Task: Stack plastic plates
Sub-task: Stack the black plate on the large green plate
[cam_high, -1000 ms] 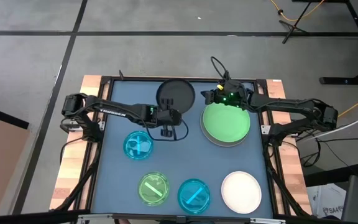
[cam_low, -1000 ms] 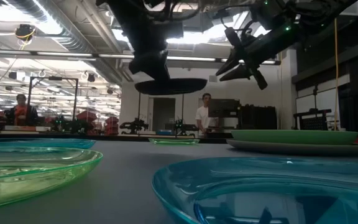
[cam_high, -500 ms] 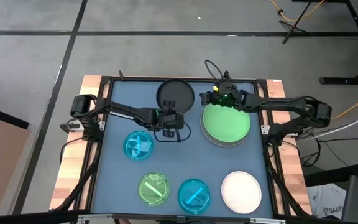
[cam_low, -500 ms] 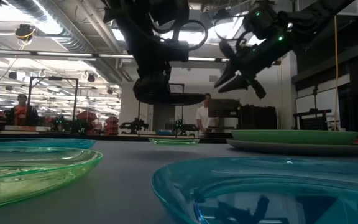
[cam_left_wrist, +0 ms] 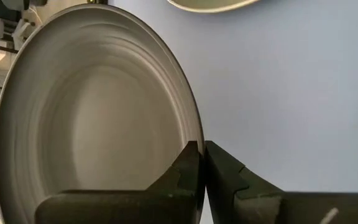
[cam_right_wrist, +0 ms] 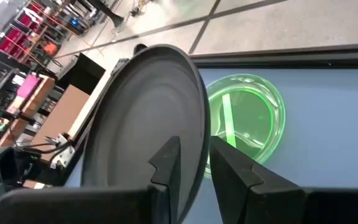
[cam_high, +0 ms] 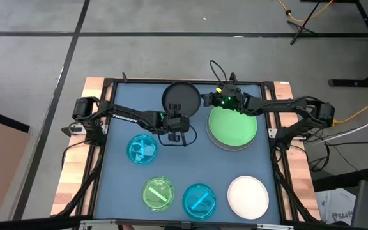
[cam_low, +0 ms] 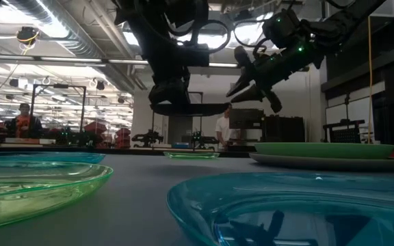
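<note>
- A translucent blue plate (cam_high: pixel 142 149) lies flat on the left part of the blue counter (cam_high: pixel 190 160).
- Nearer the front edge, a translucent green plate (cam_high: pixel 158 193) and a second blue plate (cam_high: pixel 200 199) lie side by side, apart from each other.
- The left end effector (cam_high: pixel 175 122) reaches in from the left. Its fingers are pressed together on the rim of a small black plate (cam_high: pixel 181 96), as the left wrist view shows.
- The black plate is held in the air, roughly level, above the back of the counter. In the low view another small green plate (cam_low: pixel 191 154) lies on the counter below it.
- The right end effector (cam_high: pixel 213 99) is at the black plate's right edge. Its fingers are apart, one on each side of the rim, with gaps visible.
- A large light green plate (cam_high: pixel 232 125) rests on a large grey plate (cam_high: pixel 225 147), right of centre.
- A white plate (cam_high: pixel 248 197) lies alone at the front right corner.
</note>
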### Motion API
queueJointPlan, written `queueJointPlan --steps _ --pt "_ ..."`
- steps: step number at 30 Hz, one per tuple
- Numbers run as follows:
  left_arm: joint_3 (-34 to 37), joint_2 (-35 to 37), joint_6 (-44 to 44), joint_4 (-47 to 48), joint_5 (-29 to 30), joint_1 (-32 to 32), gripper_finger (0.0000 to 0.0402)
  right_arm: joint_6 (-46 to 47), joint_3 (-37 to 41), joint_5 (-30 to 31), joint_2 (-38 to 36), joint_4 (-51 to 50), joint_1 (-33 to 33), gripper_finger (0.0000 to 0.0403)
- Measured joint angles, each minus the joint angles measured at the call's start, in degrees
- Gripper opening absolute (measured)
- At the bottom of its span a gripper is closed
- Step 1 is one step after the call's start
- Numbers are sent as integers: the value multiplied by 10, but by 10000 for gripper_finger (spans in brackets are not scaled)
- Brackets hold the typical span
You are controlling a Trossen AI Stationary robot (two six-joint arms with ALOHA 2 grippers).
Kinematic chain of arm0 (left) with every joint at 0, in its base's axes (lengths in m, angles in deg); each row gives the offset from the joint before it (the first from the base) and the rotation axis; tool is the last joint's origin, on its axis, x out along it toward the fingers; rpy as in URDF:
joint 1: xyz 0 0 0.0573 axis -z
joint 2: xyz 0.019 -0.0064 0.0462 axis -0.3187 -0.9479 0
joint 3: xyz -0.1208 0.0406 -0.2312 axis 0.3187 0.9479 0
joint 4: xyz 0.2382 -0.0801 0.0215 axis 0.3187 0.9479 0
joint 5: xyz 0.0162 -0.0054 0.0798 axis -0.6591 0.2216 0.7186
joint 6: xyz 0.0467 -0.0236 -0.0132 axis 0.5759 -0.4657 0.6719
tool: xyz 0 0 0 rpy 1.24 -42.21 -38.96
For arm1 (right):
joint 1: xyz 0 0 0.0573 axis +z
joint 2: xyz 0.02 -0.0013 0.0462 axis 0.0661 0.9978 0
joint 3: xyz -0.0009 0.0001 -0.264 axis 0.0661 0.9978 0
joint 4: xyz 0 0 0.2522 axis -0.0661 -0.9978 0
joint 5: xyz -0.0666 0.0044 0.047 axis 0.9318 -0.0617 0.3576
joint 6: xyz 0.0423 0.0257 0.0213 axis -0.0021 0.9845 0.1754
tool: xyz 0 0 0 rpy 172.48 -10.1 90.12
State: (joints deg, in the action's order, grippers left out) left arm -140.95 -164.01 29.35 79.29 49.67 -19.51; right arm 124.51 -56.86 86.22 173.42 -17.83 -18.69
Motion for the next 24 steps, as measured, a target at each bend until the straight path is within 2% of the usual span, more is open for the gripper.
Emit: queueJointPlan --steps 13,24 --pt "0 0 3 -32 -12 4 7 -1 0 10 0 -9 0 76" --pt "0 0 6 -40 7 22 7 -1 0 6 -1 -33 0 76"
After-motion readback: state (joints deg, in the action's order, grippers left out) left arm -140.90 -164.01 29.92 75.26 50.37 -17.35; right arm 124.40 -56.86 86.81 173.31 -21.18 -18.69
